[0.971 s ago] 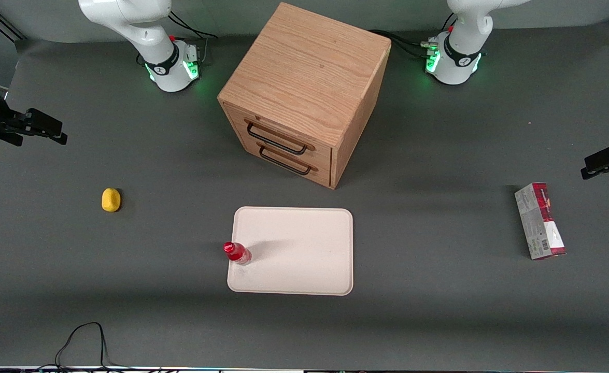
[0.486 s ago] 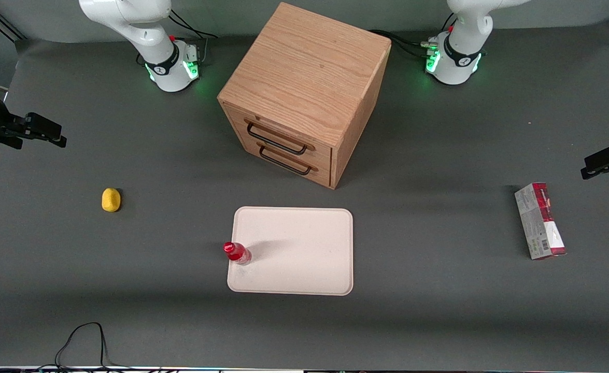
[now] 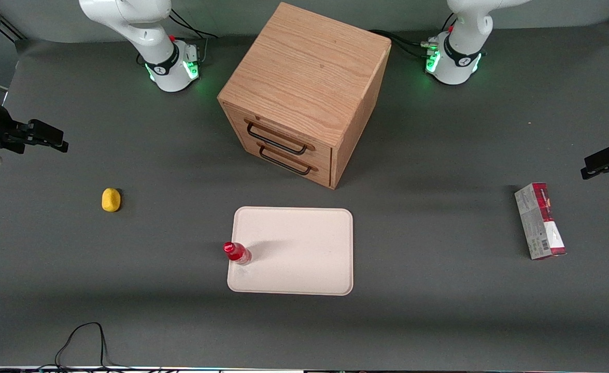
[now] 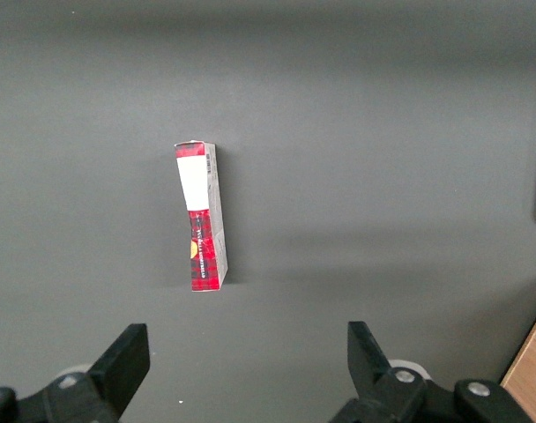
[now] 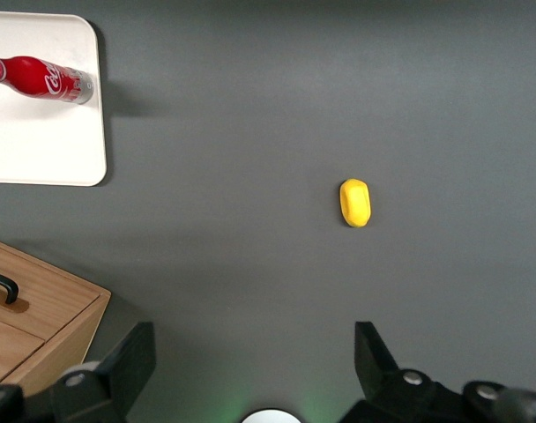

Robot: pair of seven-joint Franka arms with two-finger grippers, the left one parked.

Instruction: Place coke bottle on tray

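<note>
The coke bottle [image 3: 237, 253] is small and red with a red cap. It stands upright on the cream tray [image 3: 304, 254], at the tray's edge toward the working arm's end of the table. The right wrist view shows the bottle [image 5: 39, 77] with its white lettering on the tray's corner [image 5: 48, 150]. My right gripper [image 3: 55, 140] hangs high above the table at the working arm's end, far from the bottle and tray. It is open and empty, with its fingers [image 5: 131, 361] spread wide around the gripper's middle [image 5: 255, 344].
A yellow lemon-like object [image 3: 111, 200] lies on the grey mat between my gripper and the tray, and shows in the right wrist view [image 5: 355, 202]. A wooden two-drawer cabinet [image 3: 304, 88] stands farther from the camera than the tray. A red-and-grey carton [image 3: 539, 220] lies toward the parked arm's end.
My right gripper has shifted slightly lower in the front view. The bottle, tray and other objects have not moved.
</note>
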